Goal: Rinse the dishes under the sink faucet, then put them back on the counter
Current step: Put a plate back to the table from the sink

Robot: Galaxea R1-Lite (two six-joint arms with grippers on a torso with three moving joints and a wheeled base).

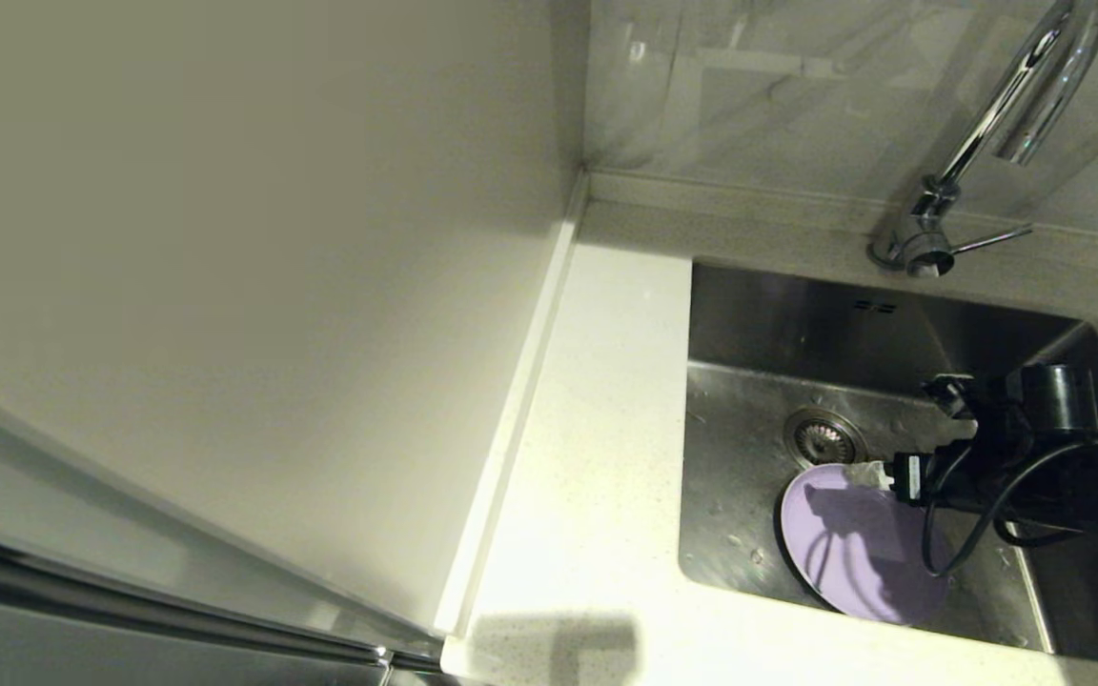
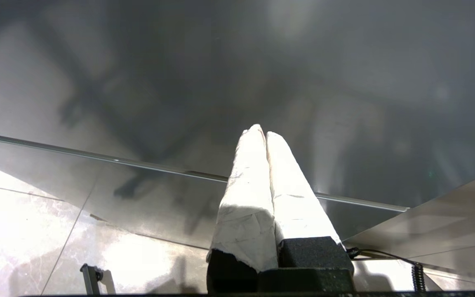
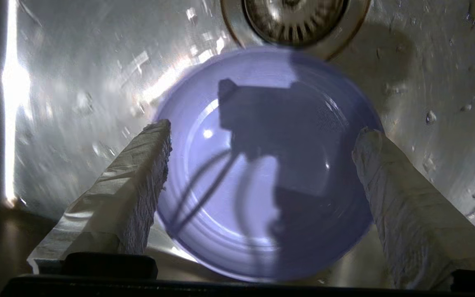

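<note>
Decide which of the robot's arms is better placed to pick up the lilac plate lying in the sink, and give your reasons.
The right. Its hand hangs open directly above the plate in the sink, fingers spread either side. The left hand is shut and away from the sink.

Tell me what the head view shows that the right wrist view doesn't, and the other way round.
Only the head view shows the faucet and the counter. Only the right wrist view shows the right gripper with both wrapped fingers spread wide over the plate, not touching it. Both show the lilac plate lying on the sink floor beside the drain.
</note>
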